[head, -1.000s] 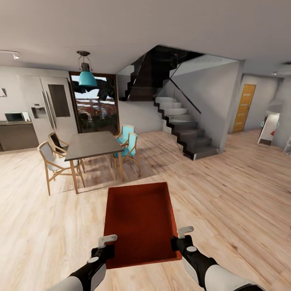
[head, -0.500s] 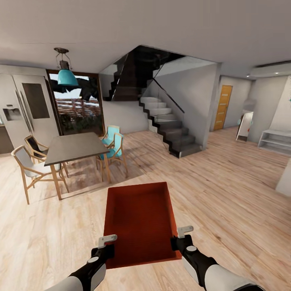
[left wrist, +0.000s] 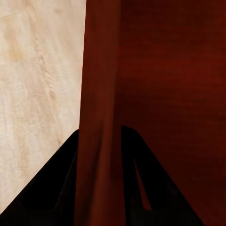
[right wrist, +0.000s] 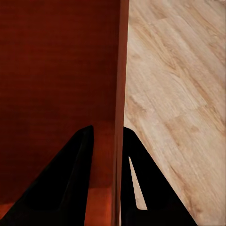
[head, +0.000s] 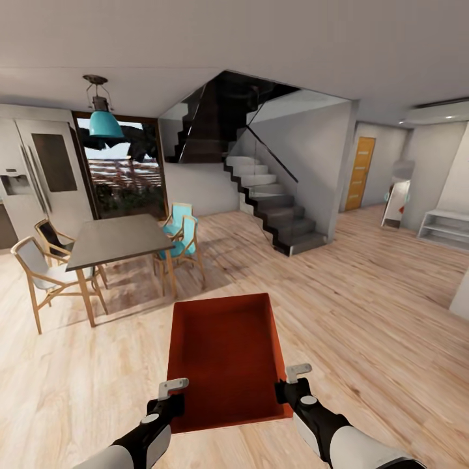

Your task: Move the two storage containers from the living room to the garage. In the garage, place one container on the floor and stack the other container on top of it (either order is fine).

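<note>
Open-plan room, light wood-plank floor [head: 365, 306]; dark staircase [head: 273, 202] ahead, dining table [head: 114, 238] with chairs at left, orange door [head: 359, 172] far right. Red-orange storage container [head: 225, 355] carried low in front of robot, above floor. Left hand [head: 170, 396] pinching container's left wall; right hand [head: 292, 384] pinching right wall, fingers [right wrist: 75, 188] straddling it.

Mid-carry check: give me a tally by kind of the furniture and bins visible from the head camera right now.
Red-orange rectangular open-top bin: 1
Grey-topped wooden-legged dining table: 1
Wooden chair with pale seat: 1
Wooden chair with black seat: 1
Wooden chairs with teal seats: 2
Teal pendant lamp: 1
Total: 7
</note>
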### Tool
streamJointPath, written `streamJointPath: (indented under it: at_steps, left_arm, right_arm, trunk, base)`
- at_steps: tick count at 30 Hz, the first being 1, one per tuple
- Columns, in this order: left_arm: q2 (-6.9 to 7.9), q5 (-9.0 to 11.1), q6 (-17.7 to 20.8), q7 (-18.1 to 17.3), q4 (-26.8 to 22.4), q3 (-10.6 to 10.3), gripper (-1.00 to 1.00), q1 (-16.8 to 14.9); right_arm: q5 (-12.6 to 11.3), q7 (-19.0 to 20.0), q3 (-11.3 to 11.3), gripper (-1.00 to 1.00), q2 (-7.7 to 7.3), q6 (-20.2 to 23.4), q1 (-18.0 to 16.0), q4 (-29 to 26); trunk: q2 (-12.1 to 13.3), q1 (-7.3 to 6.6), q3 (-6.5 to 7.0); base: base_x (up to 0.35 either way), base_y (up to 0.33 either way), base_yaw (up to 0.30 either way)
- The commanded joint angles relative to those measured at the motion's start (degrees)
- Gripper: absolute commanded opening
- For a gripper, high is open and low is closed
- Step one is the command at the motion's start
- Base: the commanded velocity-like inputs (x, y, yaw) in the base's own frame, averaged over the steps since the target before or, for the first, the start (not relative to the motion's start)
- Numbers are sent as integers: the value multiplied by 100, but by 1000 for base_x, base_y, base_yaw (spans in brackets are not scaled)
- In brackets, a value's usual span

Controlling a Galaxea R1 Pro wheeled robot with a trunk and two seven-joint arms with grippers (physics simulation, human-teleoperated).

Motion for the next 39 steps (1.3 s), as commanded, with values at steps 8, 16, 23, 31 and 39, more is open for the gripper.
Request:
streamJointPath:
  at_steps: [8, 16, 23, 31, 39]
  left_arm:
    - [0, 86, -30, 191, 16, 385, -100, -5]
    - [-1, 85, -30, 191, 16, 382, -100, -5]
    - [-2, 84, -30, 191, 16, 382, -100, -5]
    - [0, 84, -30, 191, 16, 385, -100, -5]
    - [0, 86, -30, 191, 16, 385, -100, -5]
  right_arm:
    - [-354, -4, -218, -100, 32, -402, -6, -122]
    - [-354, -2, -223, -100, 29, -409, -6, -122]
    - [-354, -2, -223, -100, 19, -409, -6, -122]
    - [-354, -2, -223, -100, 32, -409, -6, -122]
    - [-356, 1, -223, -100, 29, -409, -6, -122]
  trunk:
    - [-8, 5, -10]
    - [-8, 5, -10]
    - [-8, 5, -10]
    - [-8, 5, -10]
    - [-8, 5, -10]
  base:
    - [321, 0, 0]
    - [322, 0, -235]
    - [322, 0, -280]
    - [322, 0, -281]
    - [322, 0, -285]
